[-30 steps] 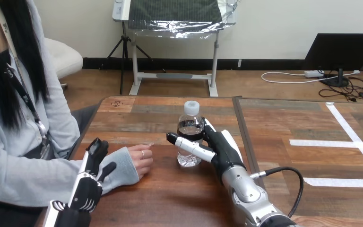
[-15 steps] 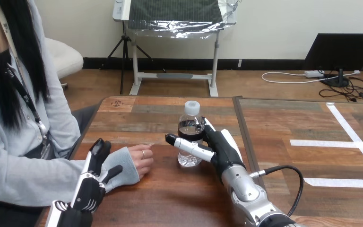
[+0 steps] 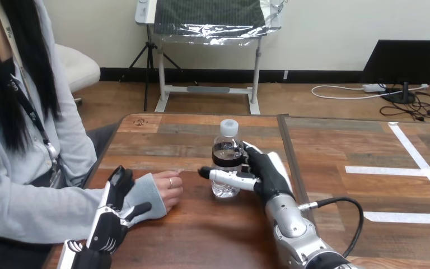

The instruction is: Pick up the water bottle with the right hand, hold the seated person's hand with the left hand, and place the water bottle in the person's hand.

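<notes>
Mid-frame, water bottle (image 3: pixel 227 147): upright on the tabletop (image 3: pixel 201 235), clear with a white cap.
Right robot hand (image 3: pixel 269 176): open round the water bottle, starting to close, thumb across its front.
Person's hand (image 3: pixel 168 190): resting on the tabletop left of the water bottle, apart from it.
Left robot hand (image 3: pixel 109 224): lower left, in the air above the table, clear of the sleeved wrist (image 3: pixel 145 193); grip cannot be told.
</notes>
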